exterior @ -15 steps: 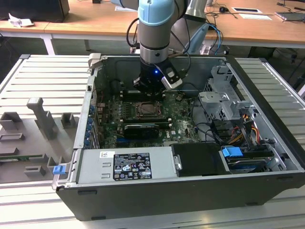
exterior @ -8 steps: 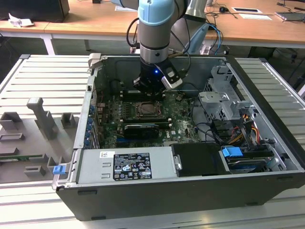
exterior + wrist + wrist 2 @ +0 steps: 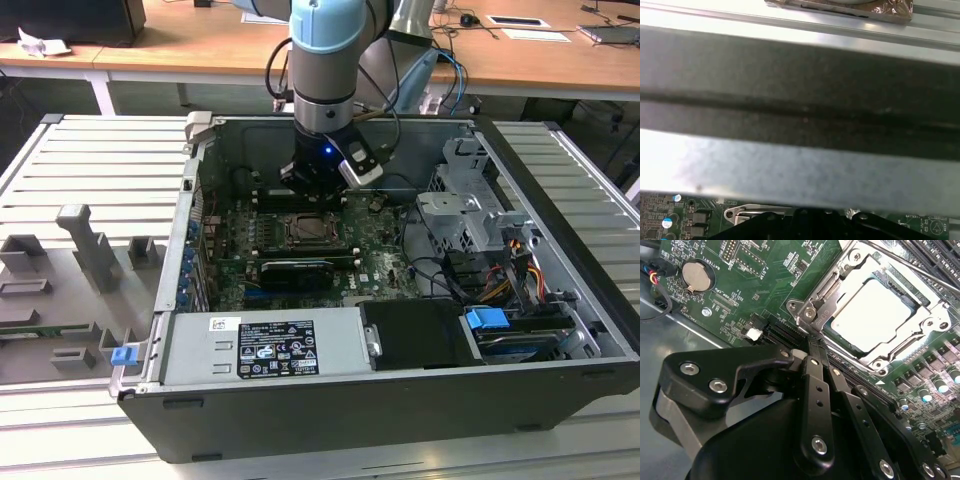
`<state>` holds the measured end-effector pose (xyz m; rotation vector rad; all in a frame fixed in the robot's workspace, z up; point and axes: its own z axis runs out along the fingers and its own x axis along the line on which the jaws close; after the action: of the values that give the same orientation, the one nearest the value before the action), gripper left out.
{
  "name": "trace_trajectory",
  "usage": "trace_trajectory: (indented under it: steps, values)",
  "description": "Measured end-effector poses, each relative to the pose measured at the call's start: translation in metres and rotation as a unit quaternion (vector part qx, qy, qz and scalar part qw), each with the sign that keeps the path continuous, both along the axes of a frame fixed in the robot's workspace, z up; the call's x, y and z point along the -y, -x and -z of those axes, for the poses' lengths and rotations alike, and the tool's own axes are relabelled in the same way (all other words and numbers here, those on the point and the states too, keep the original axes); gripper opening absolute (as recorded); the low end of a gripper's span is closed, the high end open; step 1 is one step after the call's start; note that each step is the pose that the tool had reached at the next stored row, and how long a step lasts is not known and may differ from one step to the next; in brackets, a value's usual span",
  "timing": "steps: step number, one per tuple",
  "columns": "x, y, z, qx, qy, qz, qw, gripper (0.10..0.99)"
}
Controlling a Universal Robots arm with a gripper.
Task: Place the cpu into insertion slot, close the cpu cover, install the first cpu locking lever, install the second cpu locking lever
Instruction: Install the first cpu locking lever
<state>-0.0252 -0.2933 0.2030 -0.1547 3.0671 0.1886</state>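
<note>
An open computer case (image 3: 400, 400) lay on its side on a grey slatted metal table (image 3: 90, 190), with wooden desks (image 3: 200, 45) behind it. Grey fixture blocks (image 3: 85, 245) stood on the table toward the exterior view's left. Inside the case, the green motherboard (image 3: 380, 260) lay flat, facing up. The cpu (image 3: 872, 315) sat flat in the insertion slot (image 3: 312, 232), pale face up. The cpu cover (image 3: 920, 322) lay closed down over it, framing the chip through its window. The gripper (image 3: 812, 340) stood with its fingers pressed together, holding nothing, tips just beside the cover's corner.
</note>
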Motion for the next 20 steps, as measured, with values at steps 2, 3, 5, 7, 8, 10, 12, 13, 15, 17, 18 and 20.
trace_trajectory:
  steps: [2, 3, 5, 7, 8, 10, 12, 13, 15, 17, 18, 20]
  values:
    - [-0.0001, 0.0000, 0.0009, 0.0001, 0.0014, 0.000, 1.0000, 0.106]
    - [-0.0001, -0.0001, 0.0013, 0.0001, 0.0017, 0.000, 1.0000, 0.106]
    - [0.0000, 0.0000, 0.0019, 0.0000, 0.0022, 0.000, 1.0000, 0.106]
    - [0.0000, 0.0001, 0.0021, 0.0000, -0.0018, 0.000, 1.0000, 0.106]
    - [-0.0001, 0.0000, 0.0021, 0.0000, -0.0023, 0.000, 1.0000, 0.106]
    - [0.0000, 0.0000, 0.0015, 0.0000, -0.0026, 0.000, 1.0000, 0.106]
    - [0.0000, 0.0000, -0.0014, 0.0000, -0.0026, 0.000, 1.0000, 0.106]
    - [0.0000, 0.0000, -0.0034, 0.0000, -0.0026, 0.000, 1.0000, 0.106]
    - [0.0000, 0.0000, -0.0094, -0.0001, -0.0024, 0.000, 1.0000, 0.106]
    - [0.0002, 0.0000, -0.0093, 0.0000, -0.0010, 0.001, 1.0000, 0.106]
    - [0.0007, -0.0001, -0.0092, 0.0000, -0.0006, 0.001, 1.0000, 0.106]
    - [0.0021, -0.0003, -0.0092, 0.0001, -0.0006, 0.001, 1.0000, 0.106]
